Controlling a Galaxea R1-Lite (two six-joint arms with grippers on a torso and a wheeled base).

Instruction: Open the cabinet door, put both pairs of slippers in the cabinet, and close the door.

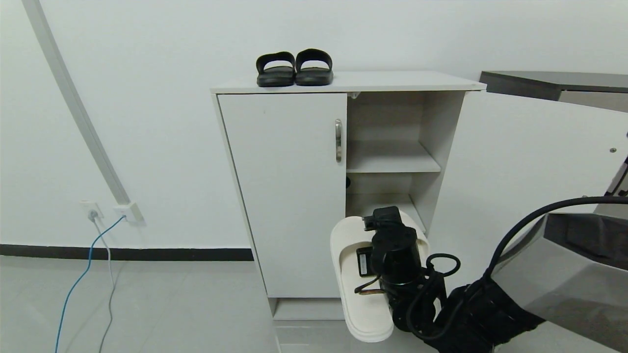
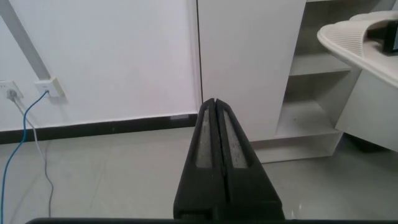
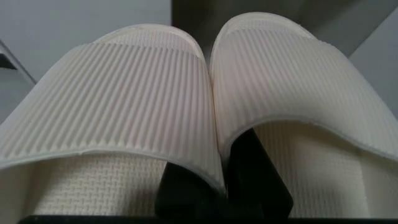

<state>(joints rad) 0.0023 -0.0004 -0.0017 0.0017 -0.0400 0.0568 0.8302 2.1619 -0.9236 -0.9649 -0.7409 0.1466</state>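
A white cabinet stands against the wall, its left door shut and its right door swung wide open. On the cabinet top sits a pair of black slippers. My right gripper is shut on the pair of white slippers, held side by side just in front of the lower compartment. In the right wrist view the fingers clamp the inner edges of both white slippers. My left gripper is shut on nothing, low over the floor, facing the cabinet; the white slippers show at the edge.
The middle shelf inside the open side is bare. A metal handle is on the shut left door. Blue and white cables run from wall sockets to the floor at left. A dark grey surface sits behind the open door.
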